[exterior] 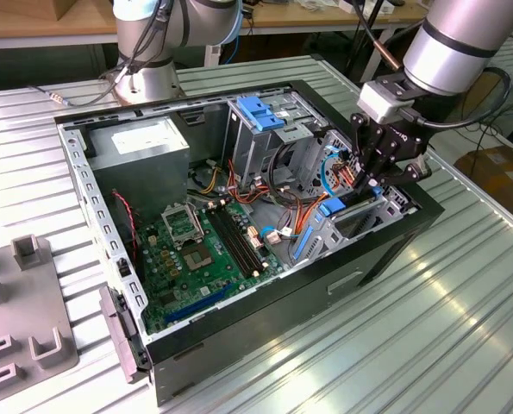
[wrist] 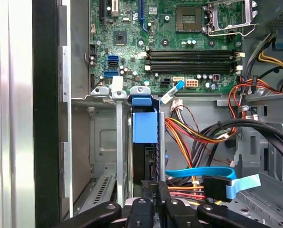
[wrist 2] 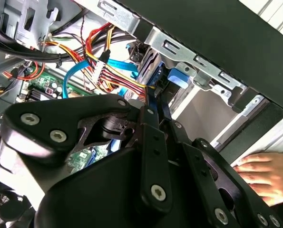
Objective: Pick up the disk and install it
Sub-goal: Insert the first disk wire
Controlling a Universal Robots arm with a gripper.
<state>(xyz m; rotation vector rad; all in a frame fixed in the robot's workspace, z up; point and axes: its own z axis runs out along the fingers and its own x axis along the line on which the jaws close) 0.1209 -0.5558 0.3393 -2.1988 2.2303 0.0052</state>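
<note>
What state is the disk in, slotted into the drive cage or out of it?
In: the disk stands on edge between the drive cage's walls, at the gripper. Fully seated: cannot tell.

Black gripper (exterior: 370, 172) low inside the open computer case (exterior: 239, 345), over its drive bay (exterior: 359, 216).

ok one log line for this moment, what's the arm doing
stage: install | gripper: low inside computer case at drive bay | disk: upright in bay slot, blue bracket showing | hand: resting on case edge
</note>
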